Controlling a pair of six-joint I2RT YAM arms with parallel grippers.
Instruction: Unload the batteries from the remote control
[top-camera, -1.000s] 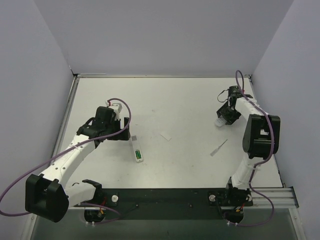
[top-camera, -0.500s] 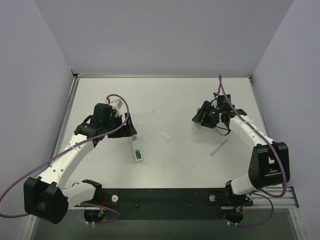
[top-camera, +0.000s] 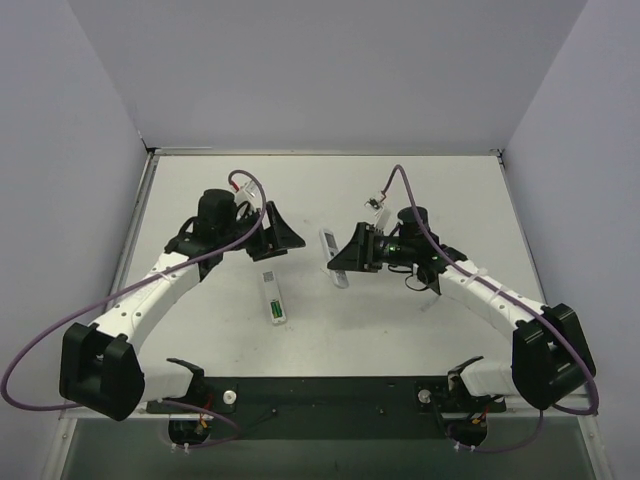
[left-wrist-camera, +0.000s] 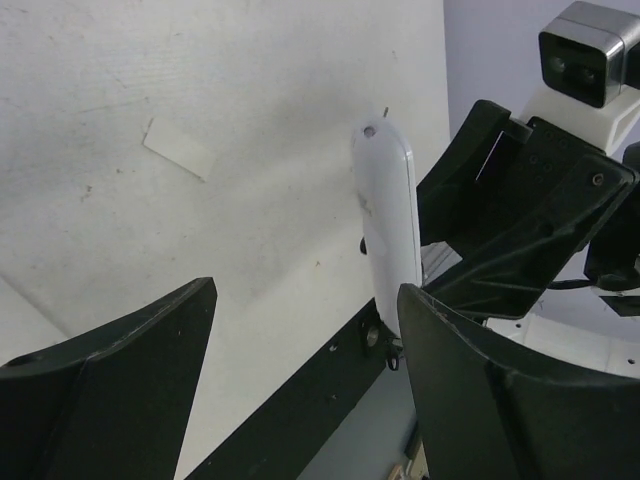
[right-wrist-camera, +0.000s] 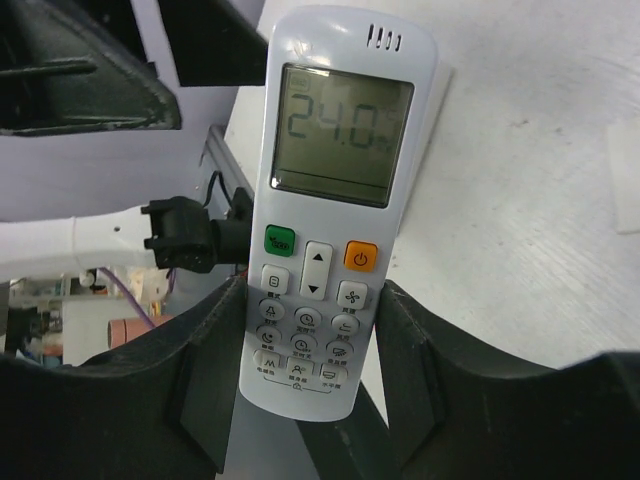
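Observation:
My right gripper (right-wrist-camera: 310, 300) is shut on the lower, button end of a white remote control (right-wrist-camera: 335, 200). Its lit display faces the right wrist camera. In the top view this gripper (top-camera: 345, 262) holds the remote (top-camera: 327, 245) above the table's middle. My left gripper (top-camera: 283, 248) hangs just left of it, open and holding nothing. In the left wrist view the held remote (left-wrist-camera: 385, 225) shows its plain side just beyond the open left gripper (left-wrist-camera: 305, 300). A second white remote (top-camera: 272, 298) lies on the table with its compartment open, showing a green battery (top-camera: 274, 312).
A small flat white piece (left-wrist-camera: 178, 150) lies on the table near the held remote, also seen at the right edge of the right wrist view (right-wrist-camera: 625, 190). The black base bar (top-camera: 330, 392) runs along the near edge. Grey walls enclose the table.
The right arm swung from the far right to the table's middle, carrying the remote. The left gripper rose, turned toward it and narrowed slightly.

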